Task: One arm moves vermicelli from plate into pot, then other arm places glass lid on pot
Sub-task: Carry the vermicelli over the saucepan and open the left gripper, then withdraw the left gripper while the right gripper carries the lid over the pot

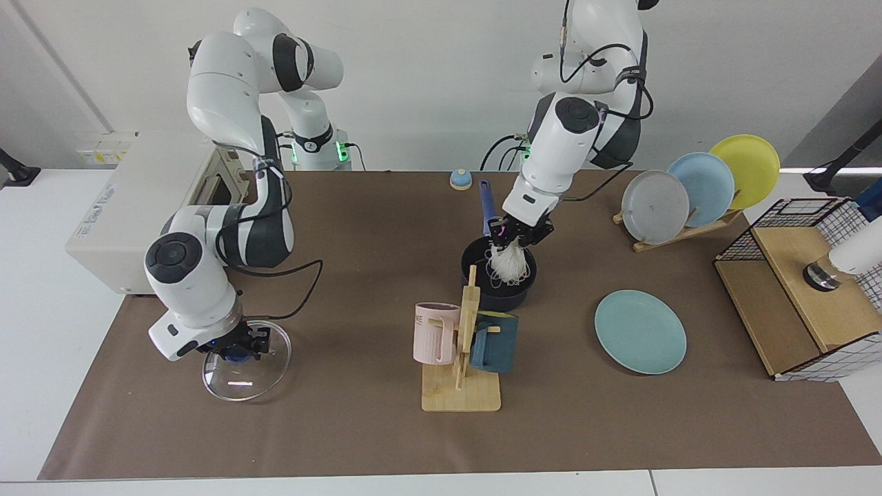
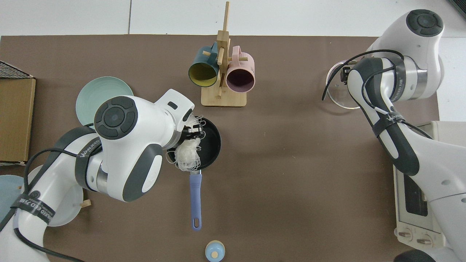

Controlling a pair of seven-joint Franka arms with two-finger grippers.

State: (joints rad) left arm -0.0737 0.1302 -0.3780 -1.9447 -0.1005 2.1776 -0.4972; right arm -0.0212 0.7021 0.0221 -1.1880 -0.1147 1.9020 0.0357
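— What is in your left gripper [image 1: 511,238]?

— My fingers are pinched on the vermicelli [image 1: 508,263], a fluffy tangle of thin, translucent white strands. It hangs from my fingertips over the pot [image 1: 499,297], the small dark navy saucepan with a black inside and a long straight blue handle. The lowest loops dangle within its round rim; whether they touch the bottom I cannot tell.

— And the plate?

— The flat, round teal plate [image 1: 641,332] lies bare on the brown table cover [image 1: 344,427], well apart from the pot.

— Your other hand?

— My right gripper [image 1: 238,349] is clamped on the blue knob of the glass lid [image 1: 241,386], a clear disc with a metal rim, tilted near the table's edge.
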